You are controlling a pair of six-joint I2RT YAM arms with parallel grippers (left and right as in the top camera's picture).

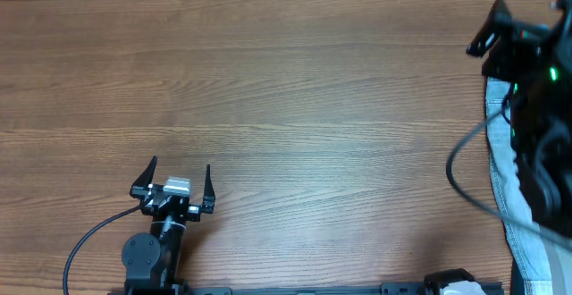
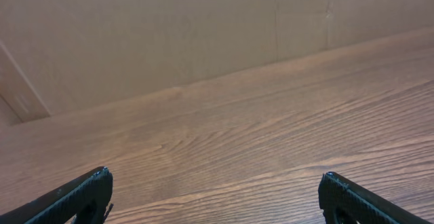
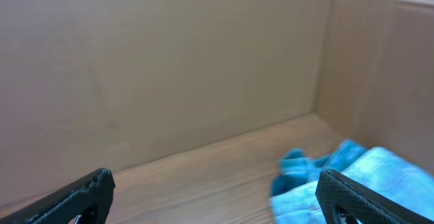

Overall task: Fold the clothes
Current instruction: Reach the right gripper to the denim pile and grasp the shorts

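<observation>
The pale light-blue denim shorts [image 1: 500, 165] lie along the table's right edge, mostly hidden under my right arm. In the right wrist view they show as a pale crumpled heap [image 3: 390, 173] at the lower right, behind the right finger. My right gripper [image 1: 483, 29] is open and empty above the table's far right part, beside the shorts; in its own view the jaws [image 3: 213, 183] stand wide apart with wood and some of the denim between them. My left gripper [image 1: 179, 166] is open and empty near the front left edge, far from the shorts; its jaws [image 2: 213, 187] frame bare wood.
A deeper-blue denim piece [image 3: 303, 170] lies bunched against the pale heap's left side. Brown cardboard walls [image 3: 169, 68] stand behind the wooden table [image 1: 295, 107]. Black cables [image 1: 469, 174] loop off my right arm over the table's right side.
</observation>
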